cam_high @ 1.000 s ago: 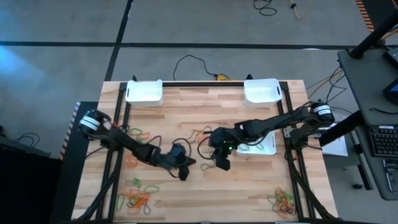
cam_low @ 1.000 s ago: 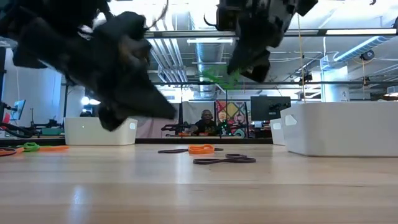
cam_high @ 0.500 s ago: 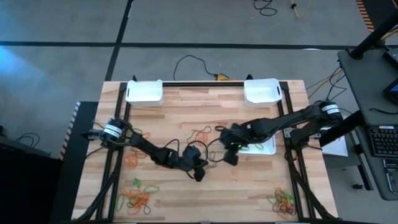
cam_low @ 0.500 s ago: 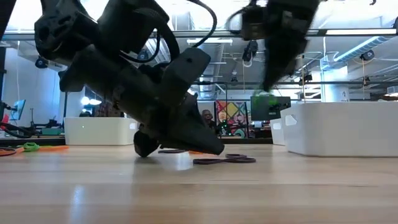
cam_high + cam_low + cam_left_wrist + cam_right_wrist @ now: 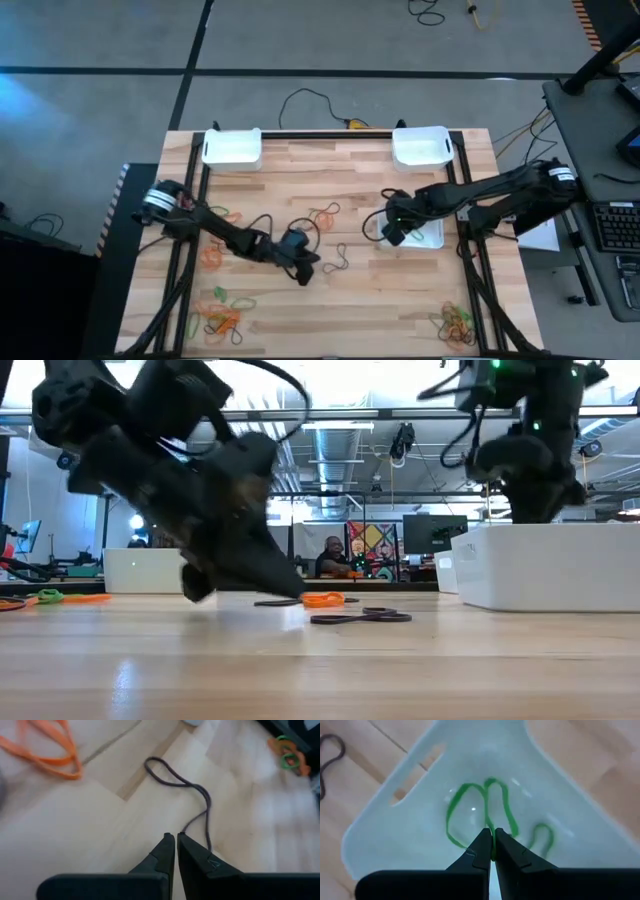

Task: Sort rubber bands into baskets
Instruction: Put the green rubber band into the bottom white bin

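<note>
My right gripper [image 5: 492,842] pinches a green rubber band [image 5: 480,810] over the basket [image 5: 395,835]. My left gripper [image 5: 175,840] — closed, empty — sits by a dark band [image 5: 182,787] on the tabletop [image 5: 75,830].

Pale planked wood table [image 5: 330,170] with smooth satin finish, glossy white plastic baskets [image 5: 420,146], thin matt rubber bands [image 5: 182,787], matt black jaws.

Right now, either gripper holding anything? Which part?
Right gripper pinches a green rubber band at one end of its loop, over a basket. Left gripper is shut, holding nothing.
</note>
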